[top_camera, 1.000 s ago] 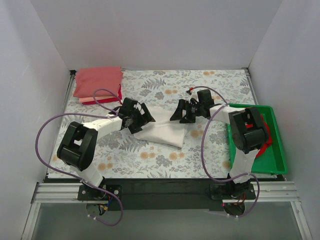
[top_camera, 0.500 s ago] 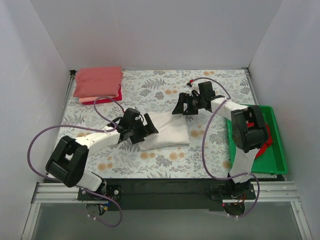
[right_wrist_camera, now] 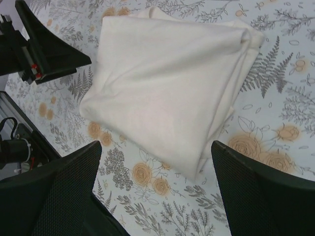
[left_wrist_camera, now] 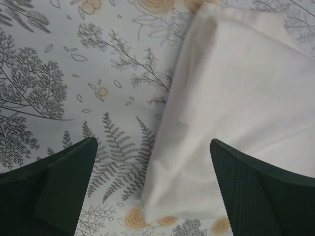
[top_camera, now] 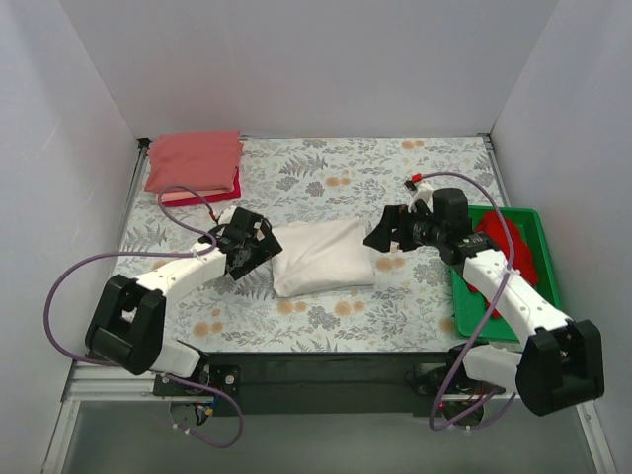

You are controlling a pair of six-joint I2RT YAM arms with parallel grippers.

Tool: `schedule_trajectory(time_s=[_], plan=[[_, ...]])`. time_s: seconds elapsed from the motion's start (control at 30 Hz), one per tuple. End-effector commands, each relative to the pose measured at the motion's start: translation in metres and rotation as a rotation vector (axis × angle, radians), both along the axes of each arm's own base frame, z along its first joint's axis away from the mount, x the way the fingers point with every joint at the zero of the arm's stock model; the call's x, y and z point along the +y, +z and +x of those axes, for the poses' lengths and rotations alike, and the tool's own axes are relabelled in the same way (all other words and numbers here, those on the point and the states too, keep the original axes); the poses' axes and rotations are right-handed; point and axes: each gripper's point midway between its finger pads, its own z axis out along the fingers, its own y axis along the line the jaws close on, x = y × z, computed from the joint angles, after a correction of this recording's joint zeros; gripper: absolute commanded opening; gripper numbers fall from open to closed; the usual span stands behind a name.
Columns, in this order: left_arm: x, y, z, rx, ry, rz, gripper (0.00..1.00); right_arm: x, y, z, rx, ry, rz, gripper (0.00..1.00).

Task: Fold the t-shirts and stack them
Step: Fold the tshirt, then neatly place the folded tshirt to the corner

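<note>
White walls close off the far, left and right sides of the tabletop (top_camera: 326, 168), which is spread with a floral cover (top_camera: 434, 296). Near the middle of it, somewhat toward the near edge, lies the white t-shirt (top_camera: 324, 257), folded into a plump rectangle with its long side running left to right. No print shows on the upper face.

At the shirt's left end sits the left claw (top_camera: 263, 249). Its wrist view shows the two fingers (left_wrist_camera: 64, 182) spread wide with nothing between them. The shirt's left edge and a strip of fern-patterned cover lie below the gap. Whether the tips touch the cloth I cannot tell.

Just off the shirt's right end is the right claw (top_camera: 387, 233). Its fingers (right_wrist_camera: 59, 191) are likewise set wide apart and grip nothing. Its wrist view takes in nearly the whole folded shirt from above, with layered edges showing along the side nearest it.

A stack of folded t-shirts (top_camera: 195, 158) occupies the far left corner, salmon on top with paler pink and crimson layers showing beneath at its near side.

Along the right edge stands a green tray (top_camera: 541, 306), and a bright red t-shirt (top_camera: 515, 255) lies crumpled in it, partly hidden by the right arm.
</note>
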Motion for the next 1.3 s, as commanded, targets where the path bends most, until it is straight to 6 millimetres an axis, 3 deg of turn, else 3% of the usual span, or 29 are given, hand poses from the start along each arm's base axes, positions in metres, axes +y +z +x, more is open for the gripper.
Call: schedule_trajectory(time_s=[0.0, 0.2, 0.33, 0.67, 0.8, 0.87, 0.93, 1.0, 1.03, 1.07, 1.17, 1.27], plan=[[0.01, -0.002, 0.024, -0.015, 0.038, 0.05, 0.98, -0.013, 0.01, -0.015, -0.027, -0.078, 0.015, 0.98], [-0.002, -0.023, 0.036, 0.029, -0.034, 0.071, 0.98, -0.027, 0.024, -0.041, -0.076, -0.123, 0.026, 0.98], [-0.007, -0.043, 0.032, 0.088, -0.068, 0.08, 0.87, -0.028, 0.022, -0.058, -0.05, -0.109, 0.048, 0.98], [-0.041, -0.085, 0.008, 0.192, -0.187, 0.114, 0.45, -0.031, 0.026, -0.067, -0.047, -0.122, 0.057, 0.98], [-0.046, -0.096, 0.007, 0.221, -0.202, 0.132, 0.0, -0.033, 0.022, -0.067, -0.051, -0.13, 0.043, 0.98], [-0.042, -0.096, 0.012, 0.217, -0.199, 0.166, 0.0, -0.035, 0.019, -0.067, -0.053, -0.132, 0.031, 0.98], [-0.042, -0.086, 0.027, 0.178, -0.193, 0.203, 0.0, -0.037, 0.015, -0.066, -0.058, -0.139, 0.014, 0.98], [-0.027, -0.076, 0.039, 0.149, -0.172, 0.304, 0.0, -0.041, 0.008, -0.064, -0.054, -0.152, -0.01, 0.98], [-0.028, -0.063, 0.055, 0.109, -0.157, 0.326, 0.0, -0.045, 0.005, -0.062, -0.06, -0.172, -0.032, 0.98], [-0.015, -0.055, 0.061, 0.088, -0.152, 0.419, 0.0, -0.047, 0.001, -0.06, -0.058, -0.183, -0.042, 0.98], [0.0, -0.024, 0.092, -0.017, -0.147, 0.565, 0.0, -0.053, -0.015, -0.06, -0.037, -0.199, -0.087, 0.98], [0.002, 0.01, 0.12, -0.135, -0.133, 0.614, 0.0, -0.057, -0.028, -0.061, -0.025, -0.196, -0.126, 0.98]])
